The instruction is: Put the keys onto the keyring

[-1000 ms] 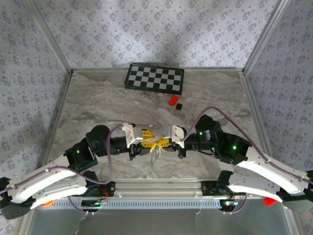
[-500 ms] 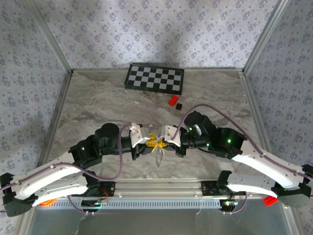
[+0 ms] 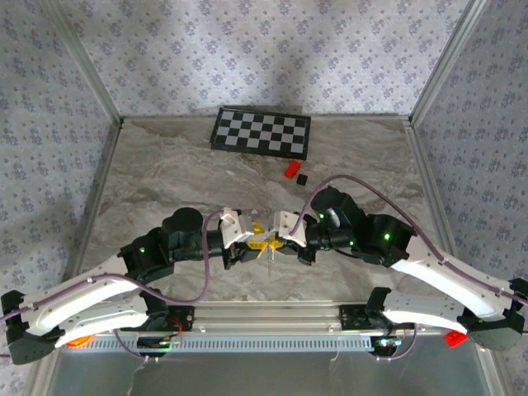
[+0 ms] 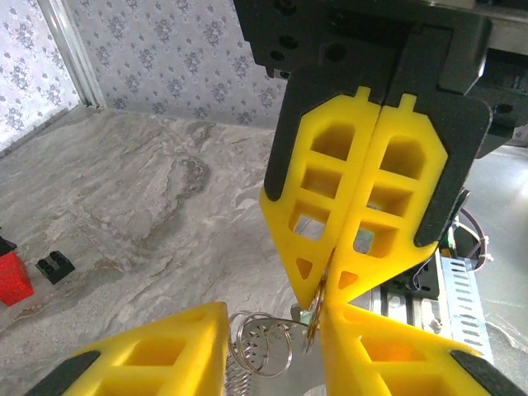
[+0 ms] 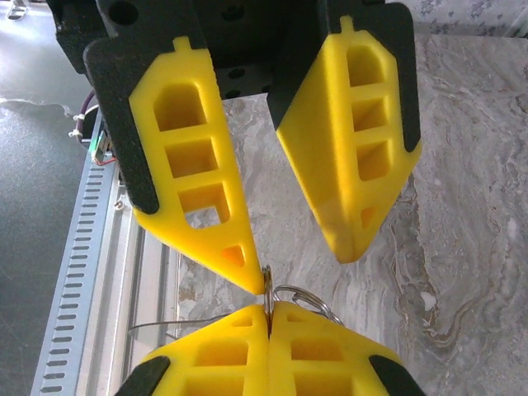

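Above the table [image 3: 165, 181], right hand [image 5: 268, 309] clenches the edge-on key [image 5: 268, 278]; left hand [image 4: 274, 318] gapes beside the half-hidden keyring [image 4: 260, 355].

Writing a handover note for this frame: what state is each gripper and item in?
left gripper: open, fingers either side of the keyring
right gripper: shut on the key
key: pinched, held in the air
keyring: dangling beside the key; unclear whether threaded
red block: lying loose, untouched
black cube: lying loose, untouched
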Robot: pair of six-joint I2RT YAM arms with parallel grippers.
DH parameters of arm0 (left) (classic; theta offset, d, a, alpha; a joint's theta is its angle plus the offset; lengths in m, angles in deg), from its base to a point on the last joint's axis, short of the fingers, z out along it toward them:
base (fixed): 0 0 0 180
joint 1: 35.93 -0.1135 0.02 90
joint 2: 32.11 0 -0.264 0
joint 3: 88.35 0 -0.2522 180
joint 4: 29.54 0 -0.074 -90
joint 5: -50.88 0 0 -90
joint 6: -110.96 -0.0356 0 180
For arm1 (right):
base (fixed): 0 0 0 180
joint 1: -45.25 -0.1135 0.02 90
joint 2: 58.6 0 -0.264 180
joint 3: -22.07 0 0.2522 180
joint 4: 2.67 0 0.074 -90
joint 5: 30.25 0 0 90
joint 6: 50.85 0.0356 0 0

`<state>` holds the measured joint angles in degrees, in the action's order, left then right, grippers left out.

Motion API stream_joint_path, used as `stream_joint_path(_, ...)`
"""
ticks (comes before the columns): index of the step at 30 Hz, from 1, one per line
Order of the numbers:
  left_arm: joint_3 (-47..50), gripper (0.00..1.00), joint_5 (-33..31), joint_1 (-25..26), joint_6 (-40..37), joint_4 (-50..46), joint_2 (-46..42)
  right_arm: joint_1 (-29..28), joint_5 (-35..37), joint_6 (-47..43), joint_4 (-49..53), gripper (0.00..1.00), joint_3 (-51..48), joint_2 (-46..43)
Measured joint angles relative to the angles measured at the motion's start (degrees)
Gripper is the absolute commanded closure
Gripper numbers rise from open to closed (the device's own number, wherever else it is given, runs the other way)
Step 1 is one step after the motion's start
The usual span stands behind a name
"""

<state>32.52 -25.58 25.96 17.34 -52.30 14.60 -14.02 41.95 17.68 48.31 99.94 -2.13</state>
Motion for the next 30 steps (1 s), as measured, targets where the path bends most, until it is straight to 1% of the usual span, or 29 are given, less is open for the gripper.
stream_joint_path(6, 0.2, 0.69, -0.1, 0.0, 0.0, 0.2, 0.2, 0.4, -0.1, 0.0, 0.2, 1.0, 0.0, 0.1)
stream_joint_path(13, 0.7, 0.77, -0.1, 0.0, 0.0, 0.4, 1.1, 1.0, -0.6, 0.9, 0.1, 1.0, 0.0, 0.2)
stream_joint_path(16, 0.8, 0.82, 0.1, 0.0, -0.1, 0.8, 1.1, 1.1, -0.6, 1.0, -0.3, 1.0, 0.0, 0.2)
stream_joint_path(19, 0.8, 0.89, 0.4, 0.0, -0.1, 1.3, 1.1, 1.2, -0.6, 1.1, -0.9, 1.0, 0.0, 0.2)
stream_joint_path(22, 0.8, 1.0, 0.8, 0.0, -0.2, 1.4, 1.1, 1.4, -0.6, 1.1, -1.1, 1.0, 0.0, 0.2)
stream_joint_path(26, 0.8, 1.0, 1.0, 0.0, -0.3, 1.4, 1.0, 1.6, -0.9, 1.1, -1.1, 1.0, 0.0, 0.2)
stream_joint_path(27, 0.8, 1.0, 1.1, 0.0, -0.3, 1.3, 0.9, 1.6, -1.0, 1.1, -1.1, 0.97, 0.0, 0.2)
stream_joint_path(29, 0.8, 1.0, 1.5, 0.0, -0.2, 1.4, 0.7, 1.6, -1.5, 1.2, -1.1, 0.79, 0.0, 0.1)
stream_joint_path(30, 0.9, 1.0, 1.9, 0.0, -0.2, 1.6, 0.4, 1.5, -1.9, 1.1, -1.6, 0.73, -0.2, -0.2)
